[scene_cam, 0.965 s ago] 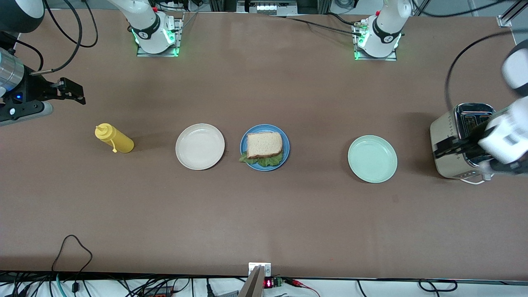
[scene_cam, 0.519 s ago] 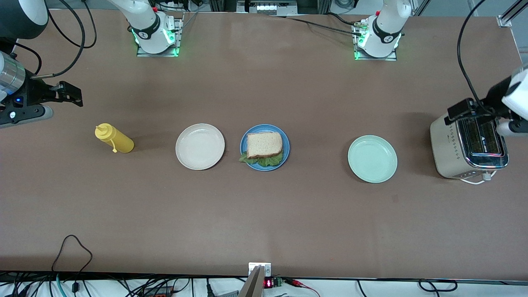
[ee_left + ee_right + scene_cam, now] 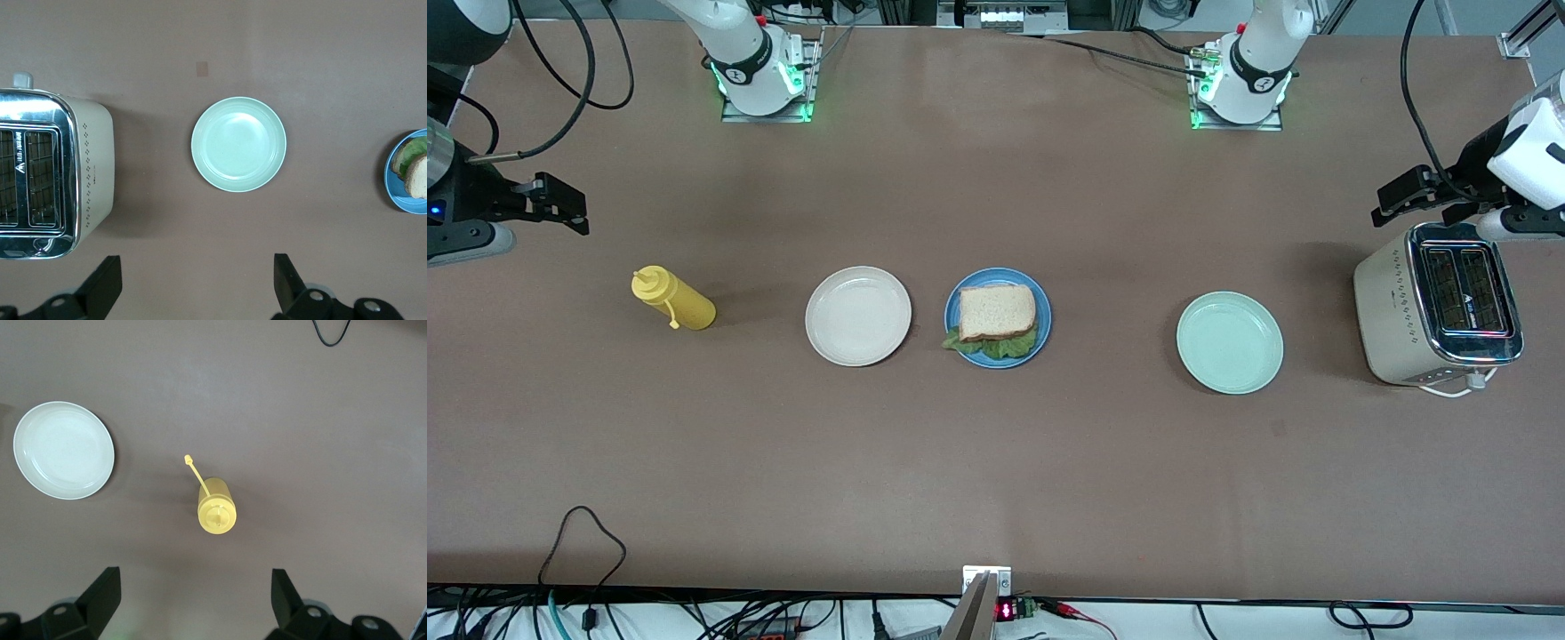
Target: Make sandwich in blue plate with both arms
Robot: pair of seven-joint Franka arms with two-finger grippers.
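Observation:
The sandwich [image 3: 997, 312], a bread slice over green lettuce, lies on the blue plate [image 3: 1041, 331] at mid table. An edge of both shows in the left wrist view [image 3: 417, 175]. My left gripper [image 3: 1405, 197] is open and empty, high over the table at the left arm's end, above the toaster's farther side; its jaws [image 3: 198, 293] stand wide apart over bare table. My right gripper [image 3: 560, 203] is open and empty, high over the right arm's end of the table, with its jaws [image 3: 198, 603] wide apart.
A cream-white plate [image 3: 858, 316] and a yellow squeeze bottle [image 3: 673, 300] lie toward the right arm's end. A mint-green plate [image 3: 1230, 342] and a silver toaster [image 3: 1436, 305] lie toward the left arm's end. A black cable [image 3: 587, 533] loops near the front edge.
My left gripper has lifted away from over the toaster toward the arms' bases. My right gripper has drawn back toward the table's end.

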